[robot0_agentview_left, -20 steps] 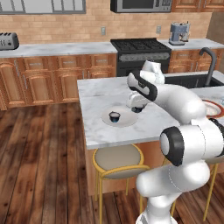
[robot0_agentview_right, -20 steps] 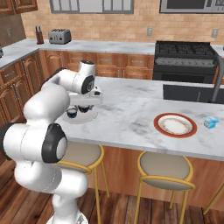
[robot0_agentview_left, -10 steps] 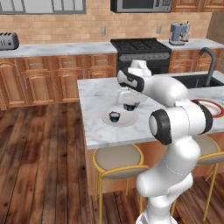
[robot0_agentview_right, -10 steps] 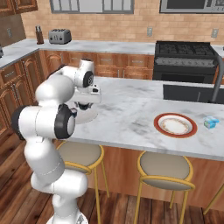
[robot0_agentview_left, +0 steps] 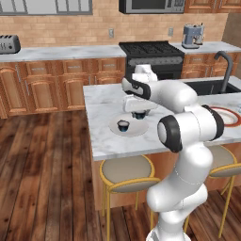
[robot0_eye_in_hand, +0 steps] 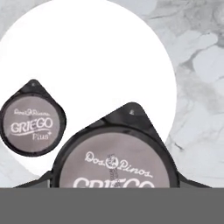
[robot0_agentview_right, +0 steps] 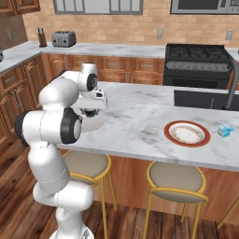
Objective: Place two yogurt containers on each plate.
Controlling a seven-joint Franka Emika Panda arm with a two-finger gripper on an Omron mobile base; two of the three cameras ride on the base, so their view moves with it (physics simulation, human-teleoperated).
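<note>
The gripper (robot0_agentview_left: 139, 113) grasps a dark navy yogurt cup (robot0_eye_in_hand: 114, 157) just above the pale round plate (robot0_eye_in_hand: 109, 57) on the marble table (robot0_agentview_left: 103, 132), where a second navy cup (robot0_eye_in_hand: 31, 124) sits

Dark navy yogurt cups (robot0_eye_in_hand: 33, 118), red-orange-rimmed white plate (robot0_agentview_right: 187, 134).

A large dark yogurt cup (robot0_eye_in_hand: 116, 159) with a grey "Griego" lid sits nearest. A smaller-looking second cup (robot0_eye_in_hand: 33, 118) rests on the pale plate (robot0_eye_in_hand: 100, 57). Marbled surface (robot0_eye_in_hand: 199, 87) surrounds the plate.
</note>
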